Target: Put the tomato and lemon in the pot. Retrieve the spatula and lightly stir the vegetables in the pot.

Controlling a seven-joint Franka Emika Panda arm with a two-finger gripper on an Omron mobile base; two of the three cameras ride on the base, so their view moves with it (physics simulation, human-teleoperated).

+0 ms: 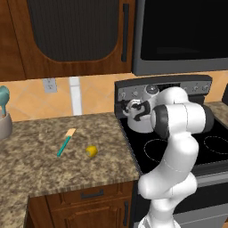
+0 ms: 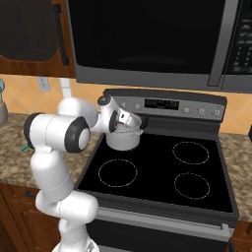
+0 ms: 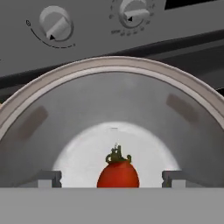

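Hand view: 1 tomato (image 3: 117,174) inside 1 pot (image 3: 109,70), fingers (image 3: 49,178) spread wide, grasping nothing

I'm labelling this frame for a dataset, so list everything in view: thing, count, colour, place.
tomato: 1, red, inside the pot
pot: 1, silver, stove's back left burner
lemon: 1, yellow, on the counter left of the stove
spatula: 1, teal handle with tan blade, counter left of the lemon
utensil holder: 1, grey, holding a teal utensil, counter's far left
stove: 1, black
microwave: 1, dark, above the stove
end effector: 1, over the pot, fingertips apart either side of the tomato
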